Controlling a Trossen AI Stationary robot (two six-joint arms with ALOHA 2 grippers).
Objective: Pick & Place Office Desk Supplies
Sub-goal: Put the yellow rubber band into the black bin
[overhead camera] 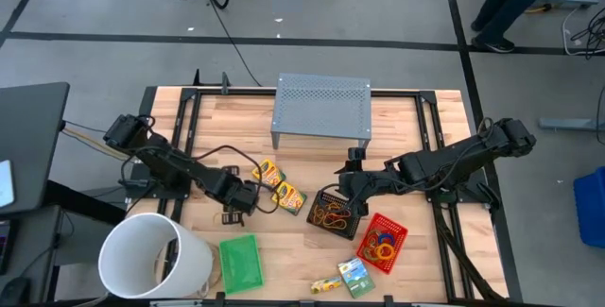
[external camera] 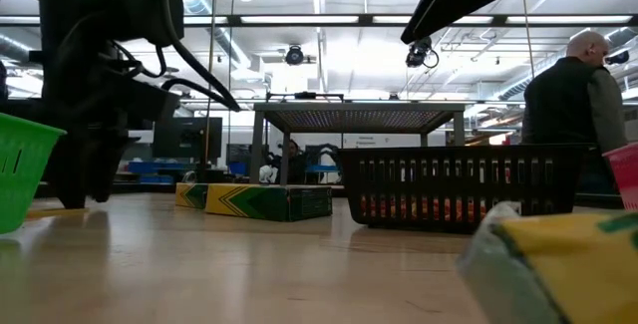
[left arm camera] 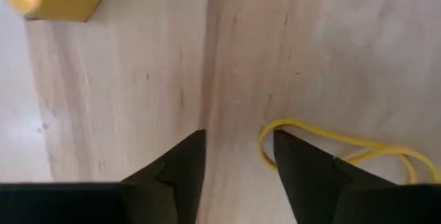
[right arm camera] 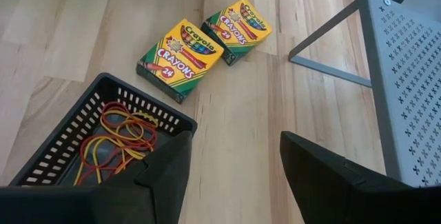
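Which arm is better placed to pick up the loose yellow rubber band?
Left. The left gripper is open at the tabletop with the yellow rubber band beside one finger; the right gripper hovers by the black tray.

Evenly bright from ceiling strip lights, glaring white across the low view's top. Soft, faint shadows only on the counter. Heavily blurred close to the low camera: a yellow-green box and a green tray. Dark silhouette beside them for the left hand. Slightly soft wood just ahead of the left hand in its wrist view; crisp print on crayon boxes beyond the right hand.
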